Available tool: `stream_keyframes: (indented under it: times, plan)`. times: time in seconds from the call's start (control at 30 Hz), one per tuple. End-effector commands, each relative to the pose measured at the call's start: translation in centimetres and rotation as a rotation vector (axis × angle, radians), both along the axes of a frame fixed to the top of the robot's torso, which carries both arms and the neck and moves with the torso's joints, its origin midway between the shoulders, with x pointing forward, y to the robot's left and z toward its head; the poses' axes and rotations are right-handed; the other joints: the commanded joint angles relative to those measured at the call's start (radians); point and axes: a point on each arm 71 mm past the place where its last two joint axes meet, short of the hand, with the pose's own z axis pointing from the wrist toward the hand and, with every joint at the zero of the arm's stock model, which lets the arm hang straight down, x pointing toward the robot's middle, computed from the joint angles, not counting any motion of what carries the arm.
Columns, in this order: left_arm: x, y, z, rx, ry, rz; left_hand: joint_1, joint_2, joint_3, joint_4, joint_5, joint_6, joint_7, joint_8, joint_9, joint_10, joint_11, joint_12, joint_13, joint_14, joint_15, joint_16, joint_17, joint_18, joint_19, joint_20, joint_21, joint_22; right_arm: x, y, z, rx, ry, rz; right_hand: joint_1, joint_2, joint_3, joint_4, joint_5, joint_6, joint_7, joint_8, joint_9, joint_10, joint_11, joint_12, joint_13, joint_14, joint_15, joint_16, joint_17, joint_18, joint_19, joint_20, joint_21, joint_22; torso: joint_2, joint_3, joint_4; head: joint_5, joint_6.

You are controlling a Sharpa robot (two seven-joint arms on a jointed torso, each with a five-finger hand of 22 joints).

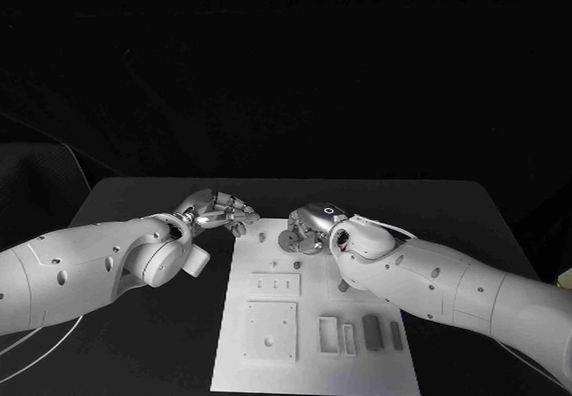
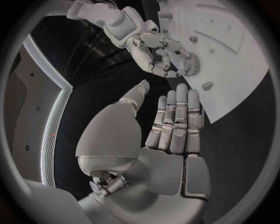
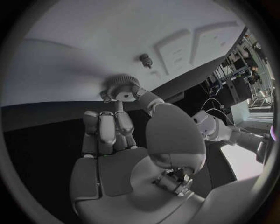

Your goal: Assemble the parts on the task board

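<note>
Right hand point(image 1: 313, 228) pinches a grey gear point(image 3: 122, 87) at the task board's point(image 1: 268, 371) twelve o'clock edge, apparently for seating, while left hand point(image 1: 217, 210) waits empty, fingers apart.

Both arms are smooth white shells, thick and rounded, with small dark screw holes dotted along the left arm point(image 1: 70, 269) and the right arm point(image 1: 484, 296). A thin white cable loops over the right wrist. The left hand point(image 1: 217, 210) and right hand point(image 1: 313, 227) are silver metal with segmented fingers point(image 2: 175, 116), grey pads on the inner faces, and bulging rounded thumb bases.
</note>
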Motion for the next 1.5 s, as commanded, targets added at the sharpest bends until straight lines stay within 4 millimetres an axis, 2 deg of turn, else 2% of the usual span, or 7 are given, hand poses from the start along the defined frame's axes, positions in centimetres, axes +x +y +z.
stream_keyframes:
  times: [0.03,0.17,0.57,0.8,1.03,1.3,1.5]
  plan:
    - [0.0,-0.2,0.1,-0.004,-0.004,-0.011,0.011,0.001,0.000,0.005,0.004,-0.002,0.004,-0.006,-0.002,-0.006,0.001,0.006,0.001,-0.005,0.000,-0.006,0.002,0.014,-0.008,0.001,-0.006,-0.001,-0.1,0.2,-0.1,0.003,0.002,0.009,0.000,-0.017,-0.007,-0.002,-0.004,0.028,0.046,-0.013,-0.007,0.001,-0.005,0.002,-0.002,-0.009,0.000,-0.003,-0.004,0.003,0.005,-0.002,0.116,0.001,0.000,0.0002,0.0007,-0.001,0.000]
    - [0.0,-0.2,0.1,-0.004,-0.004,-0.011,0.011,0.001,0.000,0.006,0.004,-0.002,0.004,-0.006,-0.002,-0.006,0.001,0.006,0.001,-0.005,0.000,-0.007,0.002,0.014,-0.008,0.001,-0.006,-0.001,-0.1,0.3,0.0,0.004,0.001,0.012,-0.001,-0.022,-0.010,-0.006,-0.004,0.016,0.045,-0.021,-0.010,-0.001,-0.004,0.001,-0.003,-0.011,0.000,-0.004,-0.005,0.003,0.003,-0.002,0.116,0.001,0.000,0.0001,0.0010,-0.001,0.001]
    - [0.0,-0.2,0.1,-0.004,-0.004,-0.011,0.011,0.001,0.000,0.006,0.004,-0.003,0.004,-0.006,-0.002,-0.006,0.001,0.006,0.001,-0.005,0.000,-0.007,0.002,0.014,-0.008,0.002,-0.006,-0.001,-0.2,0.3,-0.1,-0.002,0.010,0.017,0.000,-0.020,-0.011,-0.007,-0.004,0.015,0.045,-0.022,-0.010,-0.001,-0.004,0.000,-0.003,-0.011,0.000,-0.004,-0.006,0.003,0.003,-0.002,0.115,0.001,0.000,-0.0007,0.0007,-0.001,0.000]
    - [0.0,-0.1,0.1,-0.003,-0.004,-0.009,0.011,0.001,0.000,0.006,0.004,-0.003,0.004,-0.006,-0.002,-0.006,0.001,0.006,0.001,-0.005,0.001,-0.007,0.002,0.014,-0.008,0.002,-0.006,-0.001,-0.1,-0.1,0.0,0.009,-0.006,0.010,0.000,-0.019,-0.010,-0.007,-0.003,0.015,0.045,-0.022,-0.010,-0.001,-0.004,0.000,-0.004,-0.011,0.000,-0.004,-0.006,0.003,0.003,-0.003,0.115,0.001,0.000,-0.0003,0.0010,-0.002,0.004]
    - [0.1,0.1,0.1,-0.001,-0.008,-0.002,0.011,0.001,0.000,0.006,0.004,-0.003,0.004,-0.006,-0.002,-0.006,0.001,0.006,0.001,-0.005,0.001,-0.007,0.002,0.014,-0.008,0.002,-0.007,-0.001,-0.4,-0.9,0.5,0.099,-0.005,0.009,-0.001,-0.019,-0.011,-0.007,-0.003,0.015,0.044,-0.022,-0.010,-0.001,-0.004,0.000,-0.004,-0.011,0.000,-0.004,-0.006,0.003,0.003,-0.002,0.115,0.001,-0.001,0.0003,0.0000,-0.002,0.008]
    - [0.4,1.0,0.1,0.004,-0.013,0.020,0.011,0.001,0.000,0.006,0.004,-0.003,0.004,-0.006,-0.002,-0.006,0.001,0.006,0.001,-0.005,0.001,-0.007,0.002,0.014,-0.009,0.002,-0.007,-0.001,-0.5,-2.4,3.3,0.220,0.001,-0.007,-0.010,-0.019,-0.016,-0.003,-0.004,0.020,0.046,-0.021,-0.009,-0.001,-0.004,0.000,-0.004,-0.011,0.000,-0.003,-0.007,0.003,0.004,-0.002,0.116,0.001,-0.001,0.0022,-0.0027,-0.003,0.018]
    - [0.7,1.6,0.1,0.005,-0.019,0.033,0.011,0.001,0.000,0.006,0.004,-0.003,0.004,-0.006,-0.002,-0.006,0.001,0.006,0.001,-0.005,0.001,-0.007,0.002,0.014,-0.009,0.002,-0.007,-0.001,-0.1,-5.0,4.8,0.275,0.022,-0.056,-0.020,-0.018,-0.020,0.001,-0.004,0.024,0.047,-0.020,-0.008,-0.003,-0.003,-0.001,-0.006,-0.012,0.000,-0.004,-0.009,0.002,0.003,-0.001,0.115,0.000,-0.004,0.0037,-0.0057,-0.006,0.027]
